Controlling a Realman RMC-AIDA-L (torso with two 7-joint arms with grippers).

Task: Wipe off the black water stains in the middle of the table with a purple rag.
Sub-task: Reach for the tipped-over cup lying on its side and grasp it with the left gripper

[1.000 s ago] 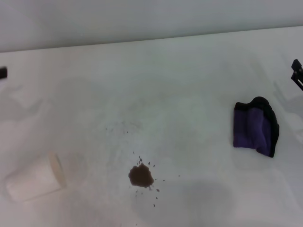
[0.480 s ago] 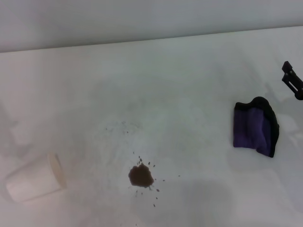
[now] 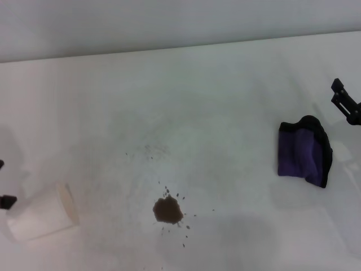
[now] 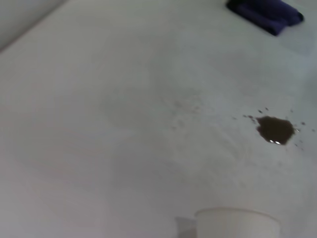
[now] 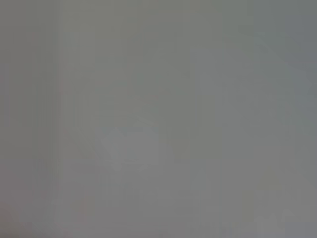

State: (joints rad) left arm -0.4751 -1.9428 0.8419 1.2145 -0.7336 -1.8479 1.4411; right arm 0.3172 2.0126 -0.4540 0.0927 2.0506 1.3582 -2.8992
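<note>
The black water stains (image 3: pixel 168 211) are a dark blotch ringed by specks on the white table (image 3: pixel 214 90), near the front middle. They also show in the left wrist view (image 4: pixel 275 129). The purple rag (image 3: pixel 304 152) lies bunched on the table at the right, and shows far off in the left wrist view (image 4: pixel 265 10). My right gripper (image 3: pixel 342 99) hangs at the right edge, just behind and to the right of the rag, not touching it. My left gripper (image 3: pixel 3 182) barely shows at the left edge. The right wrist view is plain grey.
A white paper cup (image 3: pixel 42 213) lies on its side at the front left, right beside my left gripper; its rim shows in the left wrist view (image 4: pixel 237 220). Faint grey speckles (image 3: pixel 148 151) lie behind the stain.
My right gripper has moved slightly left, closer to the rag. My left gripper has dropped from the far left edge down to beside the cup. Rag, stain and cup have not moved.
</note>
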